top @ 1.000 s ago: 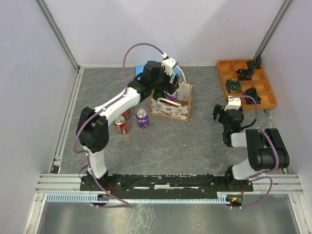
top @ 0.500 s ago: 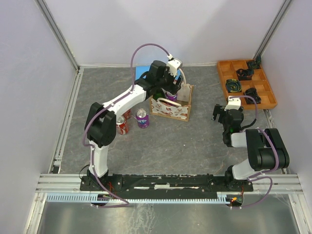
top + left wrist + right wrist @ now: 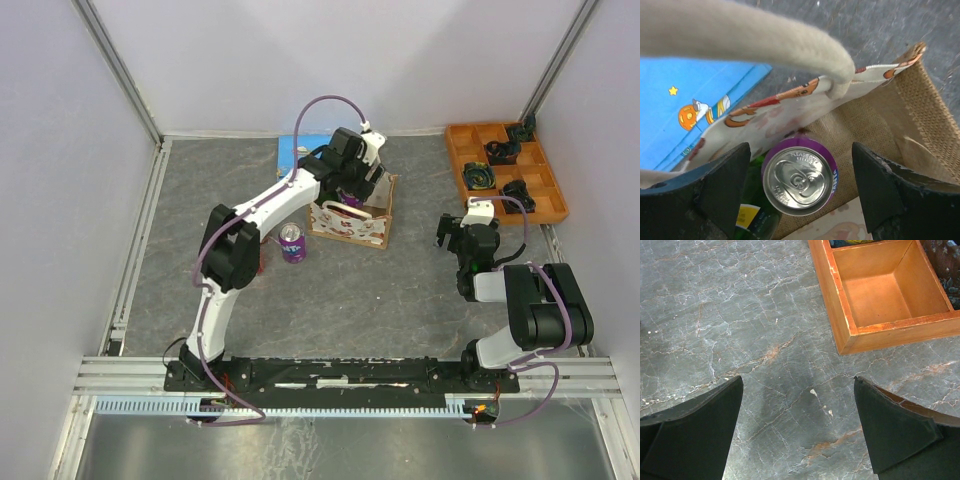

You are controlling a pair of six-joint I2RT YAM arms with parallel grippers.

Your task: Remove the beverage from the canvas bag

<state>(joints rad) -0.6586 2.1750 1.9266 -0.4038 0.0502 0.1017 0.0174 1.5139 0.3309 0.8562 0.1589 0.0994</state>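
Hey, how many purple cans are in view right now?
2. One purple can stands inside the canvas bag, beside a green bottle. The other can stands on the table, left of the bag. More may be hidden inside the bag.

Left arm [image 3: 270, 205] stretched far forward, left gripper [image 3: 800, 170] pointing down, jaws wide apart. Right arm [image 3: 535, 305] folded (tucked close to own base), right gripper [image 3: 798, 382] jaws spread.
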